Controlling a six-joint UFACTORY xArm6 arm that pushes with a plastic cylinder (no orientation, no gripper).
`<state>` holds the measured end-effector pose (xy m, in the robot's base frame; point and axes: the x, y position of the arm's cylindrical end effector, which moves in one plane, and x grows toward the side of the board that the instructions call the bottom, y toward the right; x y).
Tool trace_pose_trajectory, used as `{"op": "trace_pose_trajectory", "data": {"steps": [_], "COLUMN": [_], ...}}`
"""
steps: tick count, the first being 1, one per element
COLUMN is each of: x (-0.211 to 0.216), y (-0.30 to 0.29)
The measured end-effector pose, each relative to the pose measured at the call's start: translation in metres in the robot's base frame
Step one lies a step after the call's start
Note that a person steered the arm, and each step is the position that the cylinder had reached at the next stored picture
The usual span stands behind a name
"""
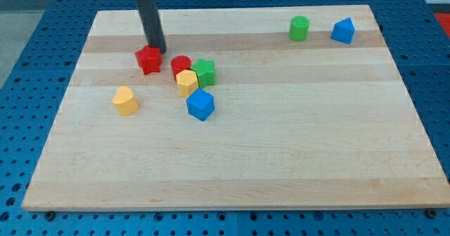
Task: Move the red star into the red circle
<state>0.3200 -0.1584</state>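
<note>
The red star lies on the wooden board in the upper left part of the view. The red circle, a red cylinder, stands a short way to the star's right with a small gap between them. My tip is at the star's upper right edge, touching or nearly touching it, with the dark rod rising toward the view's top.
A green star, a yellow hexagon block and a blue block cluster against the red circle's right and lower sides. A yellow heart block lies lower left. A green cylinder and a blue block sit top right.
</note>
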Motion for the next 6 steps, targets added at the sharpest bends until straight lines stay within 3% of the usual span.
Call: {"op": "trace_pose_trajectory", "data": {"steps": [2,4,6], "x": [0.023,0.031,0.059], "y": [-0.009,-0.077,-0.006]}}
